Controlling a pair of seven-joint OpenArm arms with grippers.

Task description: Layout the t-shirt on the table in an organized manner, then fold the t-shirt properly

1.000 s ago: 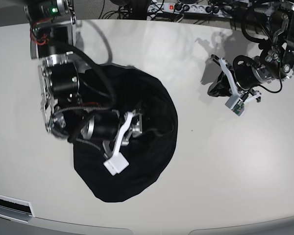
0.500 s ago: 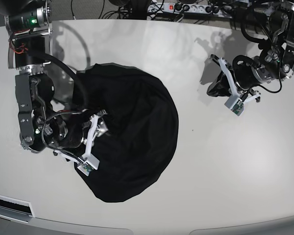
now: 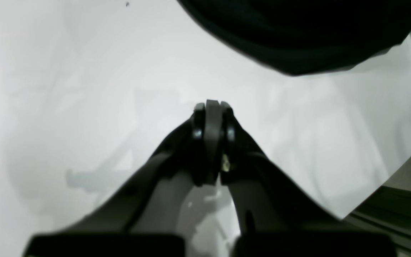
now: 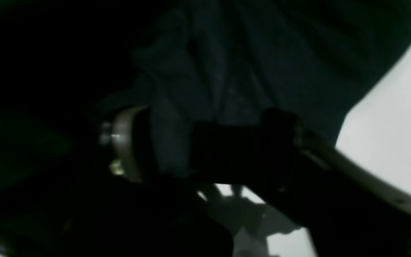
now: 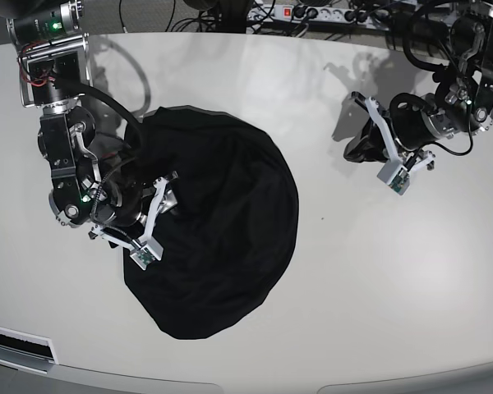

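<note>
The black t-shirt (image 5: 222,230) lies bunched in a rounded heap on the off-white table (image 5: 386,287), left of centre. My right gripper (image 5: 158,201) is at the heap's left edge. In the right wrist view its fingers (image 4: 125,142) stand on either side of a bunch of dark shirt fabric (image 4: 227,71), but the right gripper (image 4: 209,139) is still open, not yet shut on it. My left gripper (image 5: 363,148) is shut and empty, over bare table at the far right. In the left wrist view the left gripper (image 3: 211,107) is closed, with the shirt (image 3: 298,35) beyond it.
A power strip (image 5: 304,12) and cables lie behind the table's far edge. The table's curved front edge (image 5: 230,384) runs along the bottom. A table edge (image 3: 387,185) shows to the right of my left gripper.
My right arm has swung from over the middle of the shirt to its left edge. The heap's outline is about the same. My left arm has not moved.
</note>
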